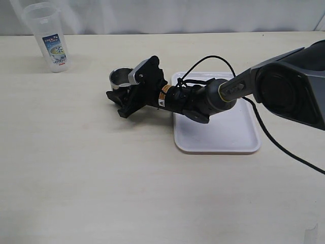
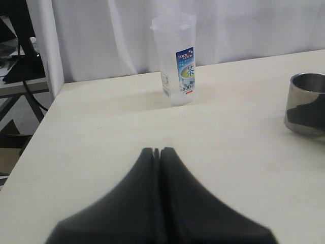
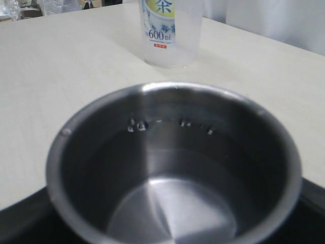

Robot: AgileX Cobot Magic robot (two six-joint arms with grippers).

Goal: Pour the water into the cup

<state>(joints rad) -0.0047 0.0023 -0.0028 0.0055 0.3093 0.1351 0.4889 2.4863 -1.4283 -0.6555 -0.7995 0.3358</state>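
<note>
Jaws of the right gripper clasp the steel cup, spread wide. Left gripper, pinched closed and empty, probably must open next for the plastic jug ahead.

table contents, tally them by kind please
short brushed-steel cup: 1
tall clear plastic jug with blue label: 1
white rectangular tray: 1
total: 3

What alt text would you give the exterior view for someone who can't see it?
The right gripper clasps a steel cup standing on a pale table beside a white tray; a clear labelled jug stands at the picture's upper left.
</note>
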